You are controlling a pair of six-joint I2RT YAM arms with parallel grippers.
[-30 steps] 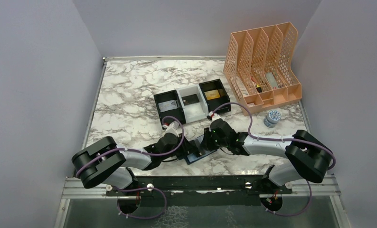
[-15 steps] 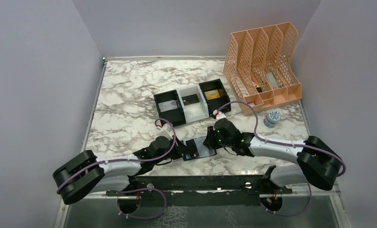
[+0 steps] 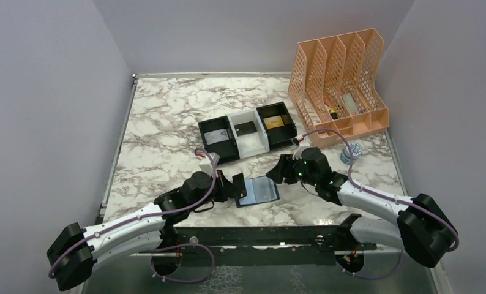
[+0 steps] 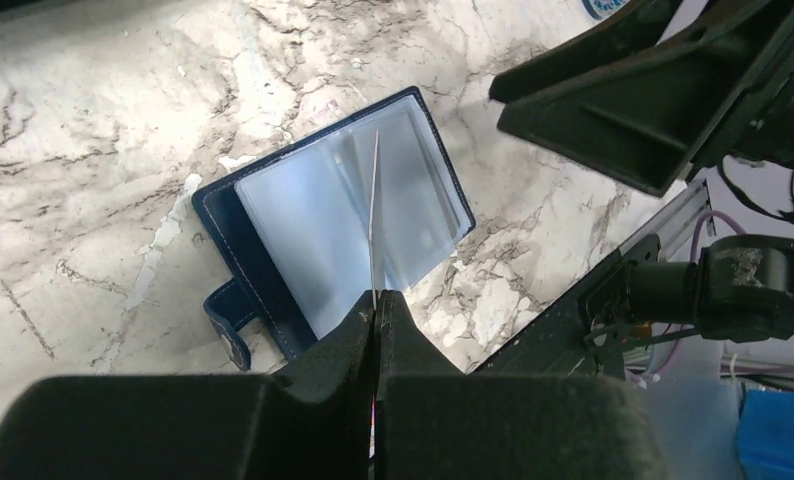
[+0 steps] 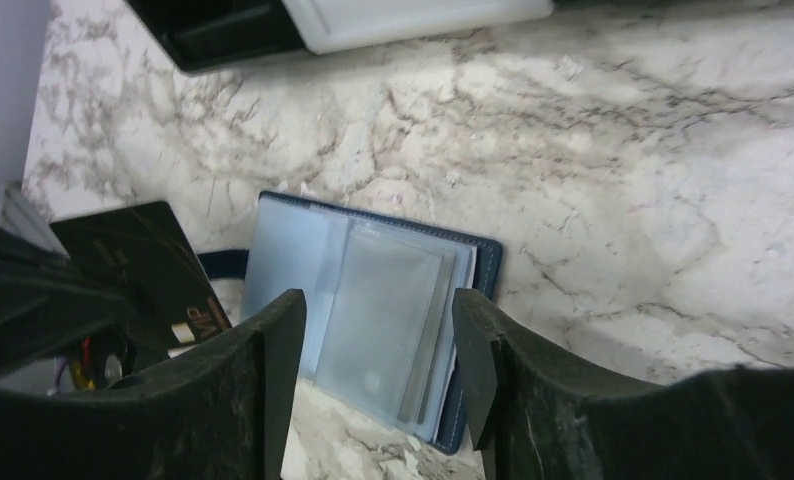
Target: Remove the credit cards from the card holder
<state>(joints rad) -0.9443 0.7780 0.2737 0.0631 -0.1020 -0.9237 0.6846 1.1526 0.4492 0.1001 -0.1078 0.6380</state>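
Card holder (image 3: 262,191): open flat on marble table (image 3: 167,122) near its front edge, between both grippers, pale pockets up.
Dark card (image 5: 138,255): upright at holder's left side; broad face in right wrist view, thin edge only in left wrist view.
Left gripper (image 4: 376,300): pressed together on dark card.
Right gripper (image 5: 378,300): fingers spread above holder, nothing held.
Tray (image 3: 251,147): behind holder; whole only in top view.

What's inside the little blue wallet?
The wallet lies open, showing pale see-through pockets that look empty. Anything tucked under the stacked pockets is hidden. One dark card is already out, pinched in the left jaws.
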